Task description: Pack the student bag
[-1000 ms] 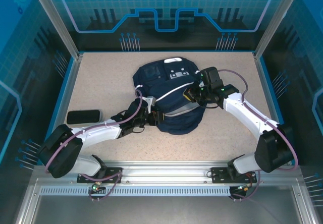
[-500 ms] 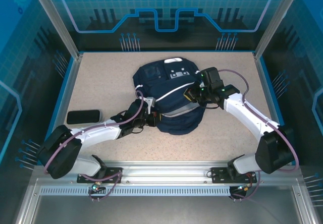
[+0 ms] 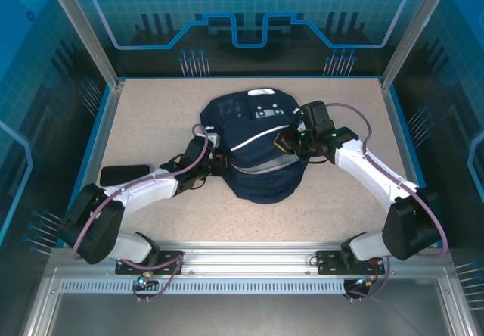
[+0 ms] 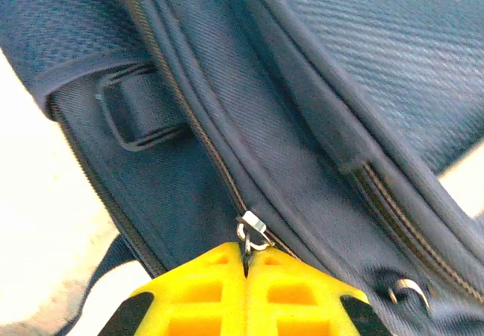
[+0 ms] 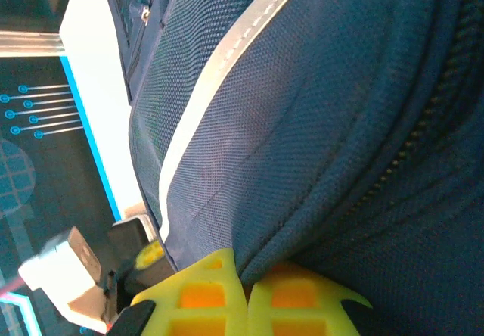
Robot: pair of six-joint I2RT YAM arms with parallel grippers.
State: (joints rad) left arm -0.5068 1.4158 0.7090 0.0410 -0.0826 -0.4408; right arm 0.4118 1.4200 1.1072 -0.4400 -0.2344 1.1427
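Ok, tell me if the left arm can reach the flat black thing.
Not yet, probably: left gripper is shut on the student bag's zipper pull, forearm partly over the flat black thing.

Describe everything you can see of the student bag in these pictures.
The student bag is a soft navy woven-fabric backpack lying slumped in the middle of the table. It has a white reflective stripe, a white handle patch at its far end and a grey dotted patch. The left gripper is shut on a metal zip pull on its left side; the right gripper pinches a fold of its fabric on the right.
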